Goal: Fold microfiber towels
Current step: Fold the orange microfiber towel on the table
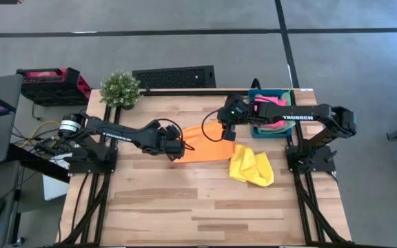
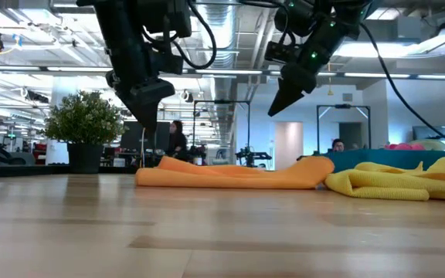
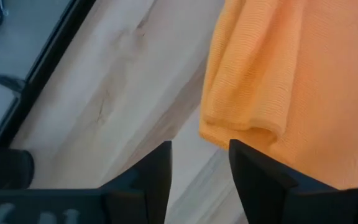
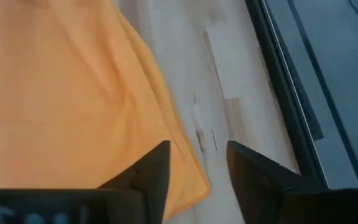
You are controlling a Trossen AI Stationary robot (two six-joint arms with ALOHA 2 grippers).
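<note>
Overhead, the left gripper (image 1: 178, 148) hangs above the orange towel's (image 1: 209, 146) left end, its two fingers (image 3: 151, 171) parted with bare wood showing in the gap and nothing between them. The right gripper (image 1: 227, 133) is raised over the same towel's far right edge, its two fingers (image 4: 151, 171) likewise spread and empty; in its wrist view the cloth's corner lies just beside one finger, not pinched. From table height both grippers sit clear above the cloth, apart from it.

One orange towel lies flattened and folded along the middle of the table (image 1: 185, 213), with a rolled hem at its left end. One yellow towel (image 1: 251, 167) sits crumpled, touching the orange one's right end. One hot pink towel (image 1: 271, 101) rests in the teal bin (image 1: 253, 93) at the far right corner, partly hidden under the right arm. I count four towels in view, with the green one in the bin.

One potted plant (image 1: 120, 88) stands at the far left corner of the table. Two people (image 2: 178, 139) show in the room behind, seen in the low view.
</note>
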